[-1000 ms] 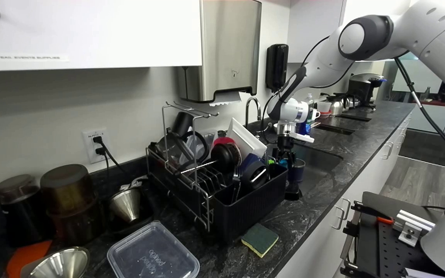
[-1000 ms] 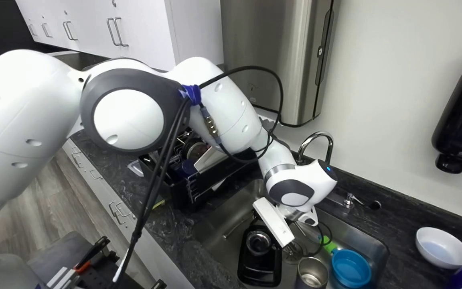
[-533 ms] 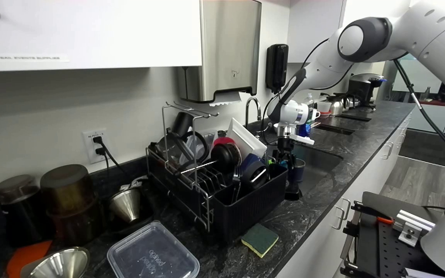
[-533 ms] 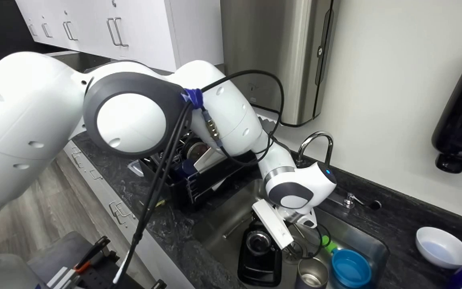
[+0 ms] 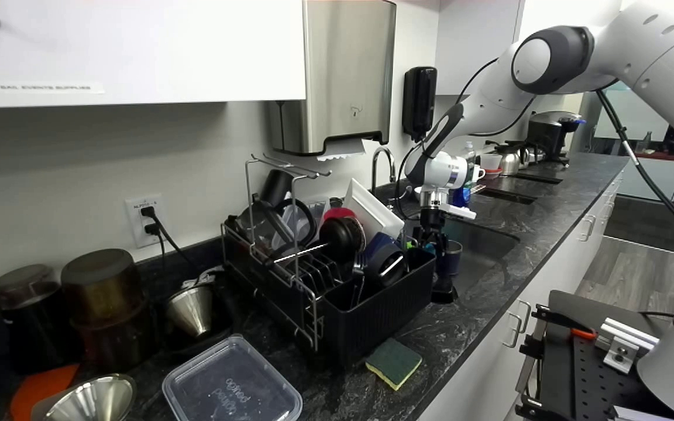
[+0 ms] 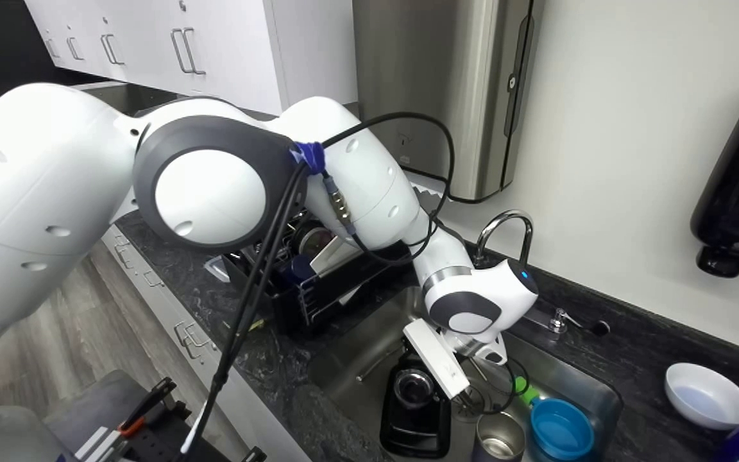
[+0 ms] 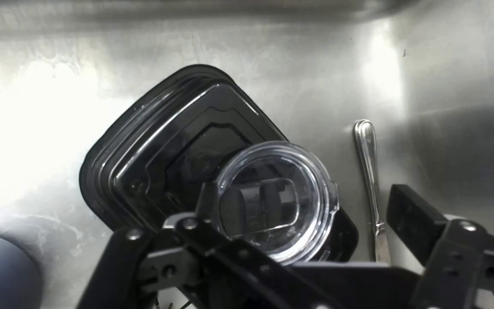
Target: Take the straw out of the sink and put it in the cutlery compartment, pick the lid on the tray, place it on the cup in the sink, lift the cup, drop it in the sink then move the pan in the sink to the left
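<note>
In wrist view I'm seeing clear lid [image 7: 275, 201] lying on lower-right part of black tray [image 7: 191, 146] in sink [image 7: 315, 86]. Lid's tab [image 7: 334, 197] is pointing right; tray's long axis is slanting upper left to lower right. I'm holding hand [image 7: 310, 208] spread above lid. Cup [image 6: 500, 441] is standing near tray.

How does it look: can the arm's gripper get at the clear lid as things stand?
Probably yes: the gripper is open over the clear lid in the wrist view, and nothing visible lies on it. The metal utensil beside the black tray under the lid might crowd one side.
</note>
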`<action>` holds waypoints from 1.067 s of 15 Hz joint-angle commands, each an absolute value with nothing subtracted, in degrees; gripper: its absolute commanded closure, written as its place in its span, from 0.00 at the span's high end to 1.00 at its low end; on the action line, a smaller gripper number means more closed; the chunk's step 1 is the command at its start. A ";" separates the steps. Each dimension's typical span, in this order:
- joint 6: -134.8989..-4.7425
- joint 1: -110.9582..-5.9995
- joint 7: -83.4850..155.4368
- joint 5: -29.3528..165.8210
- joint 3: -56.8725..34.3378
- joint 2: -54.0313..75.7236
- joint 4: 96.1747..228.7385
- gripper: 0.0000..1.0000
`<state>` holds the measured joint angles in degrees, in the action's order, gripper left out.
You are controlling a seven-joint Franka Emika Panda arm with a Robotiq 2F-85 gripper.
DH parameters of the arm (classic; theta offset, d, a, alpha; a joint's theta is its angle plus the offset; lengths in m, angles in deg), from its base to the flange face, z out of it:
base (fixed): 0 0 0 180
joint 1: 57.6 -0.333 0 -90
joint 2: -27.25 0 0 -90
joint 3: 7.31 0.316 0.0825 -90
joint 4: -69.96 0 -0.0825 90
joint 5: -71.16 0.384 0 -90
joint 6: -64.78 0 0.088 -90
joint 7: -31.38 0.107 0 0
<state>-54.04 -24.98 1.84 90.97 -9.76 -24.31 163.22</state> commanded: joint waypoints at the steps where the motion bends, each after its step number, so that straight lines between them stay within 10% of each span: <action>1: -54.43 -24.64 1.26 90.56 -9.35 -24.50 162.94 1.00; 16: -58.56 -19.94 -4.58 91.40 -6.40 -29.89 158.25 1.00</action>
